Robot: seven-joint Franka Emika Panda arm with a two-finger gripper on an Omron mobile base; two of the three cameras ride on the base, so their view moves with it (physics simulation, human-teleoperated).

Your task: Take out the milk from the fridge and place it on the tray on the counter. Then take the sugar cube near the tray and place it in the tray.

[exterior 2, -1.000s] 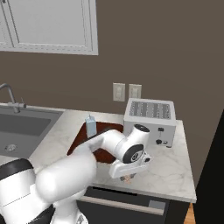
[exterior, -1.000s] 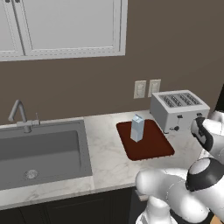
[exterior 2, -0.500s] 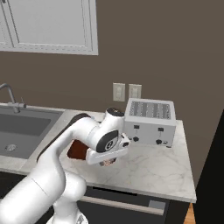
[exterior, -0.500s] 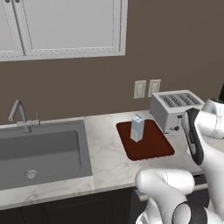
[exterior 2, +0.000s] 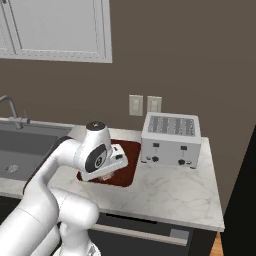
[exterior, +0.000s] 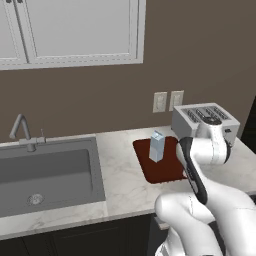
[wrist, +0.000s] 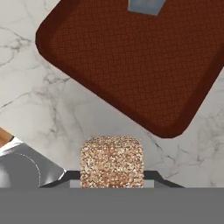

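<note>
The fingers [wrist: 112, 180] are closing tight on the sugar cube [wrist: 112, 162], a speckled beige block that is sitting between the two dark tips in the hand view, above the marbled bench [wrist: 39, 96] just off a rounded corner of the tray [wrist: 131, 61]. In the left base view the milk [exterior: 157, 146] is standing upright on the dark red-brown tray [exterior: 150, 167], near its back edge, with the toaster [exterior: 200, 120] just beside the tray to the right and the inset sink [exterior: 45, 172] well apart on the left. In the right base view the arm's hand [exterior 2: 102, 160] is hanging over the tray's front part.
</note>
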